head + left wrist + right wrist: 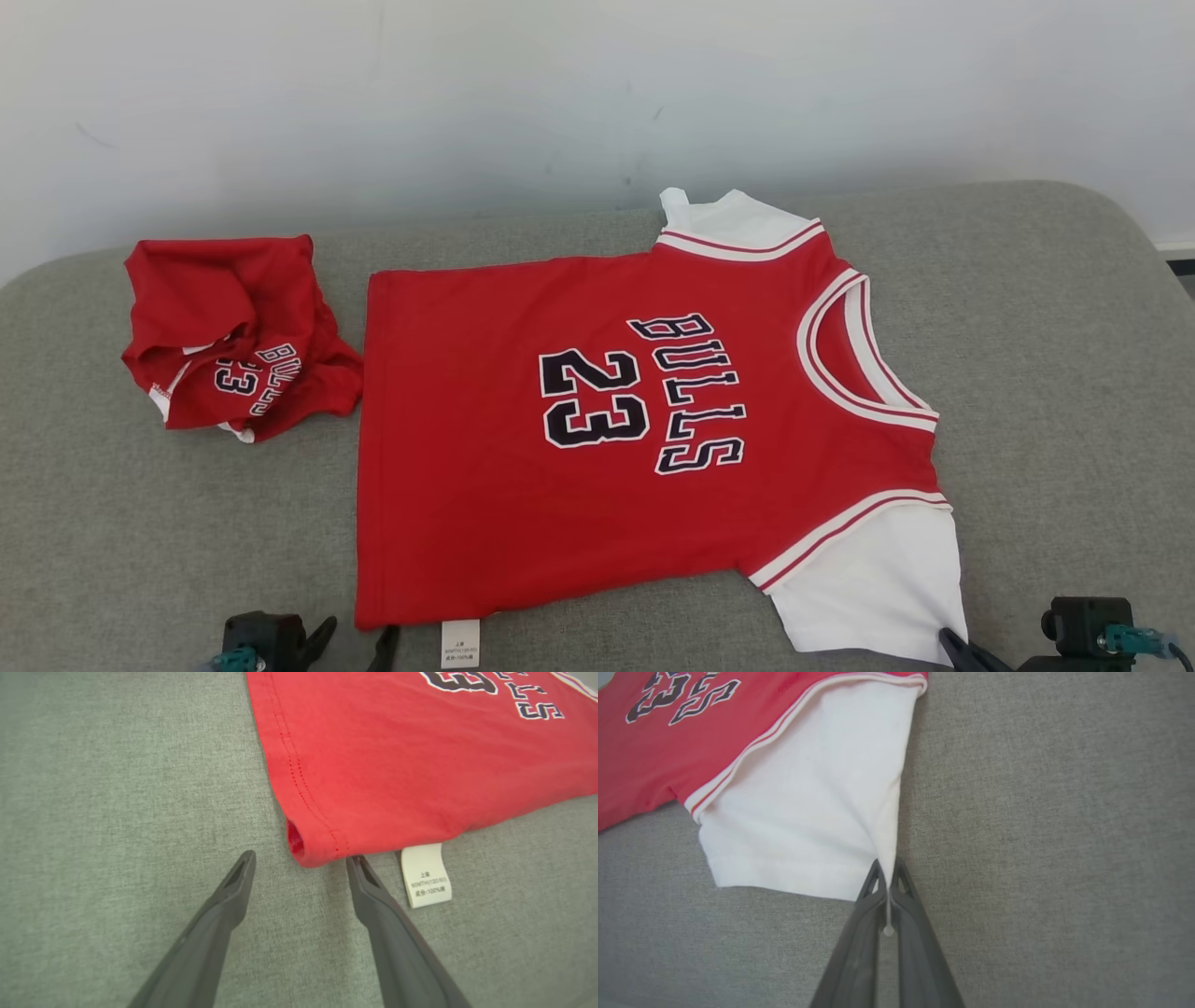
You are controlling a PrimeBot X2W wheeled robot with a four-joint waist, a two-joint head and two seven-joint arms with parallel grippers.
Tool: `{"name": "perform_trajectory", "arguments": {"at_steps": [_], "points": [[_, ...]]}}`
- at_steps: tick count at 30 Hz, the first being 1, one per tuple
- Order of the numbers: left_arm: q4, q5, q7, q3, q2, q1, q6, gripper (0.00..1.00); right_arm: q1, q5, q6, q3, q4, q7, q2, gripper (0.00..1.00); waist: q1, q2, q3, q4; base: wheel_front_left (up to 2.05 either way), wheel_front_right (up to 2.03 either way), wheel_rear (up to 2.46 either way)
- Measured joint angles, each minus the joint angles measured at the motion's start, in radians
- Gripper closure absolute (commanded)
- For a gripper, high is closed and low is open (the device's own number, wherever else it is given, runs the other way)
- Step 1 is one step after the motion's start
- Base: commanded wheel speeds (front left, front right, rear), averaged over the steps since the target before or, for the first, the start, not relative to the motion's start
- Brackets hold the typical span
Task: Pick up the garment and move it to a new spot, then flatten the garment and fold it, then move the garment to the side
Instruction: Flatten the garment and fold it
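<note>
Red jersey (597,439) lies across the cushion's (1074,373) middle; my right fingers (903,896) clamp its sleeve (798,812), my left fingers (236,893) are apart at the hem (322,835).

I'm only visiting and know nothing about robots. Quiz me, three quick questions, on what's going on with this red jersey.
1. True or false: the right gripper is pinching the jersey's white sleeve.
2. The left gripper is: A) open at the hem corner; B) shut on the hem; C) shut on the sleeve.
3. What number is printed on the jersey?
Key: 1 true; 2 A; 3 23.
</note>
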Motion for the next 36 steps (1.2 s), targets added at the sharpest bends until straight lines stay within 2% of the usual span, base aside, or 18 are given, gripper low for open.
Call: {"name": "perform_trajectory", "arguments": {"at_steps": [9, 19, 20, 21, 22, 23, 24, 25, 36], "points": [[-0.101, 0.008, -0.003, -0.005, -0.001, 0.039, 0.019, 0.0, 0.003, 0.0, -0.002, 0.007, -0.004, 0.006, -0.002, 1.0, 0.0, 0.0001, -0.006, 0.011, 0.0, 0.0, 0.0], [-0.121, 0.005, 0.024, -0.007, 0.002, 0.046, 0.029, 0.0, 0.002, -0.001, -0.007, 0.012, -0.008, 0.008, -0.004, 1.0, 0.0, 0.0, -0.005, 0.002, 0.0, 0.0, 0.0], [-0.115, -0.001, 0.03, -0.006, -0.001, 0.045, 0.028, 0.09, 0.002, -0.001, -0.007, 0.012, -0.008, 0.008, -0.004, 1.0, 0.0, 0.0, -0.004, 0.001, 0.0, 0.0, 0.0], [-0.109, -0.001, 0.038, -0.009, 0.0, 0.044, 0.027, 0.38, 0.001, -0.002, -0.007, 0.015, -0.009, 0.011, -0.004, 1.0, 0.0, 0.0, -0.003, -0.001, 0.0, 0.0, 0.0], [-0.102, -0.001, 0.042, -0.01, 0.0, 0.045, 0.026, 0.61, -0.001, -0.004, -0.007, 0.017, -0.01, 0.016, -0.004, 1.0, 0.0, 0.0, -0.003, -0.003, 0.0, 0.0, 0.0], [-0.097, -0.004, 0.047, -0.009, -0.001, 0.045, 0.025, 0.83, -0.003, -0.005, -0.007, 0.017, -0.011, 0.015, -0.004, 1.0, 0.0, 0.0, -0.002, -0.005, 0.0, 0.0, 0.0], [-0.095, -0.003, 0.047, -0.01, -0.001, 0.044, 0.025, 0.95, -0.003, -0.006, -0.007, 0.016, -0.011, 0.015, -0.004, 1.0, 0.0001, 0.0, -0.001, -0.006, 0.0, 0.0, 0.0], [-0.094, -0.003, 0.047, -0.011, -0.001, 0.043, 0.025, 1.0, -0.004, -0.007, -0.007, 0.016, -0.011, 0.015, -0.005, 1.0, 0.0, 0.0, 0.0, -0.007, 0.0, 0.0, 0.0], [-0.104, -0.012, 0.047, 0.009, 0.008, 0.043, 0.026, 1.0, -0.011, -0.006, -0.008, 0.005, -0.012, 0.014, -0.011, 1.0, 0.0, 0.0, 0.0, -0.012, 0.0, 0.0, 0.0]]}}
